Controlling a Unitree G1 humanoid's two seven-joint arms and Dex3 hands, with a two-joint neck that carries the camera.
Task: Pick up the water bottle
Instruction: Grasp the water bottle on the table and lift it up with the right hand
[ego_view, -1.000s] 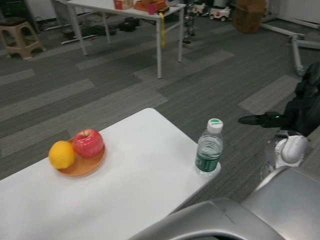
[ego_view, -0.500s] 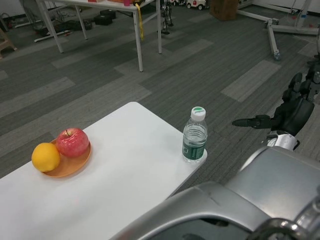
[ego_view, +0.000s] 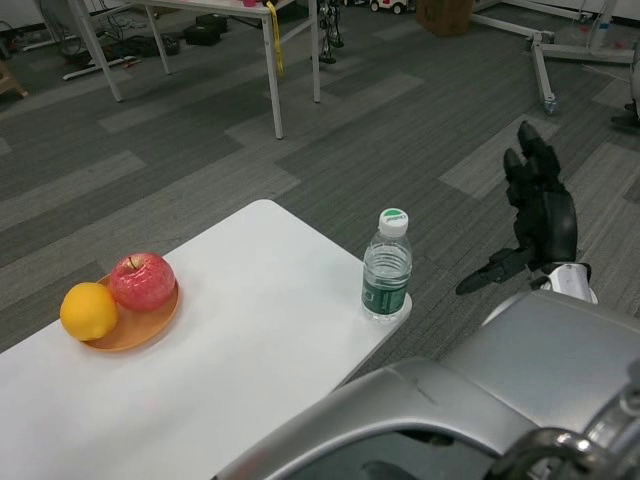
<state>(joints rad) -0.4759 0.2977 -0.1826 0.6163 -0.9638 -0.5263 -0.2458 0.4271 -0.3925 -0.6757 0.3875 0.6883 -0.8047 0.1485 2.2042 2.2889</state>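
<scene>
In the head view, the clear plastic water bottle with a white and green cap (ego_view: 387, 268) stands upright at the very corner of the white surface (ego_view: 250, 340), and it has not been touched. What has changed is the robot's black right hand (ego_view: 535, 222): half a second ago it lay low and level to the right of the bottle with one finger pointing toward it, and now it has turned upward, its fingers (ego_view: 530, 160) spread and raised above the height of the bottle's cap, with a thumb-like finger reaching out toward the bottle. The hand holds nothing and remains well apart from the bottle, out past the surface's edge and over the grey carpeted floor. This reads as the hand opening in readiness to close around the bottle's body, so the approach itself is judged not yet done. The left hand is not in view. Far left of the bottle, a red apple (ego_view: 141, 281) and a yellow lemon (ego_view: 87, 311) sit on a shallow orange plate (ego_view: 150, 325), out of the reach path.
</scene>
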